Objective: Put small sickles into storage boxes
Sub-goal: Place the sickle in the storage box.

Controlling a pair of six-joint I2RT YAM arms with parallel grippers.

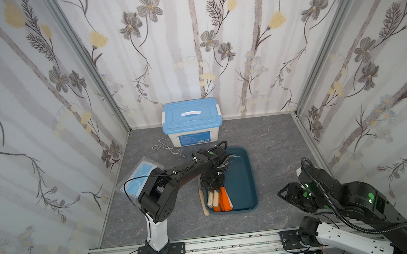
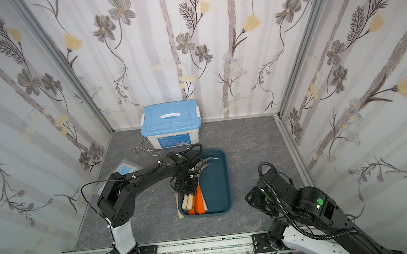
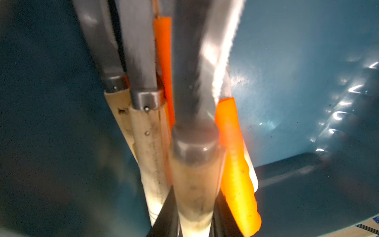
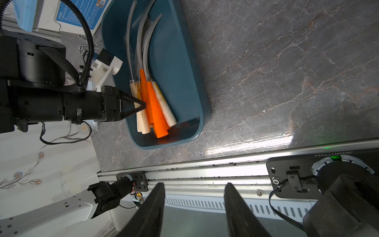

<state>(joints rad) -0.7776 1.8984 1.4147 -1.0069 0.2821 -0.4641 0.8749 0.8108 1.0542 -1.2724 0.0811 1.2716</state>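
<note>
Firmly, left fingers (image 4: 142, 105) clench a wooden-handled sickle (image 3: 193, 180) in the teal tray (image 4: 176, 61); right fingers (image 4: 153, 211) stand apart, empty.

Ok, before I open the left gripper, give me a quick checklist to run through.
1. Left gripper shut on a wooden-handled sickle: ok.
2. Held sickle over the teal tray: ok.
3. Its handle resting on the pile: cannot tell.
4. Right gripper open, empty, clear of the tray: ok.
5. All sickles in the tray: not ok; a stray wooden-handled sickle lies on the table beside it.
</note>
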